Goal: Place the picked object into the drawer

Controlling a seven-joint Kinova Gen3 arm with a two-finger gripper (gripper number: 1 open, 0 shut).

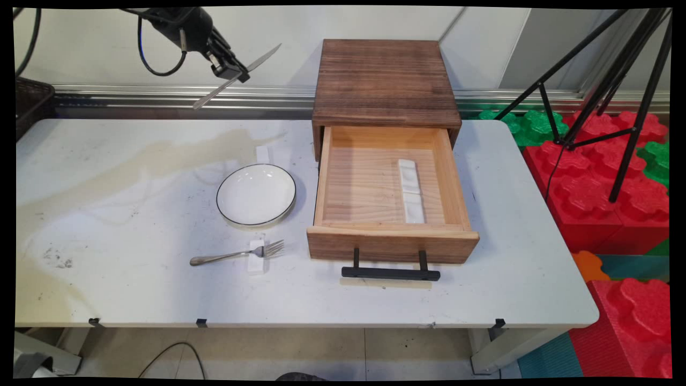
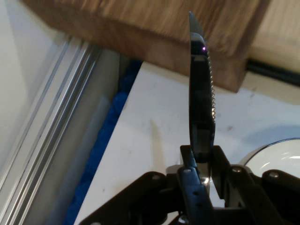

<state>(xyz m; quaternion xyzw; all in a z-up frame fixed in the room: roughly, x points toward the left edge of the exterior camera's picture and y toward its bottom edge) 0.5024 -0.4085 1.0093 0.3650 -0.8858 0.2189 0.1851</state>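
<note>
High at the upper left, my gripper (image 1: 233, 71) is shut on a metal table knife (image 1: 236, 76), which it holds by the middle, well above the table. The blade end points up right toward the wooden drawer box (image 1: 385, 80) and the handle end slopes down left. In the hand view the serrated knife (image 2: 201, 103) rises from my gripper (image 2: 202, 166), with the box's dark corner (image 2: 154, 33) beyond it. Below on the table (image 1: 134, 214) lie a white plate (image 1: 256, 194) with a dark rim and a fork (image 1: 236, 254) resting on a small white block.
The box's drawer (image 1: 390, 201) stands pulled out, with a white cutlery rest (image 1: 411, 190) inside and a black handle (image 1: 390, 272) in front. A dark basket (image 1: 32, 102) sits at the far left. A black tripod (image 1: 605, 80) and red and green foam blocks (image 1: 595, 182) stand to the right.
</note>
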